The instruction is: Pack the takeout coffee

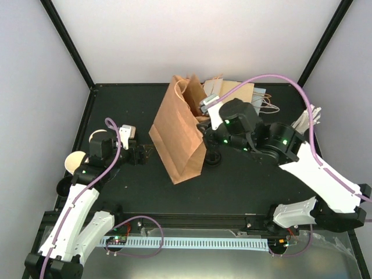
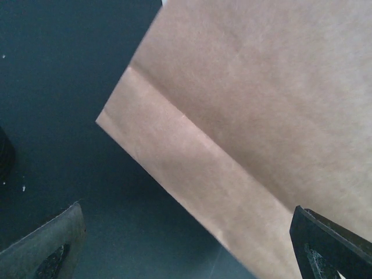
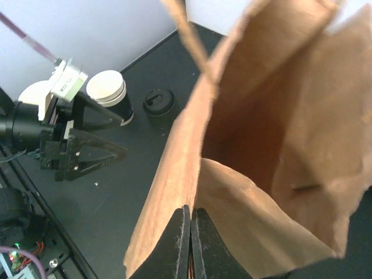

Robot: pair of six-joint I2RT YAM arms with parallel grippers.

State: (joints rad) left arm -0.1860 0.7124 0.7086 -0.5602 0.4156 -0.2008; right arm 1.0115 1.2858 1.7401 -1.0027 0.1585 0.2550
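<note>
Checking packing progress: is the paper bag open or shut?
Open. The right gripper pinches the rim of the bag; its mouth gapes, inside visible.

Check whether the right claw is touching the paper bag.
Touching. The right wrist view shows the right claw shut on the paper bag, pinching its near wall at the rim.

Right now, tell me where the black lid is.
In the right wrist view, upper left of centre, the black lid lies on the table between a sleeved paper cup and the brown paper bag's outer wall.
</note>
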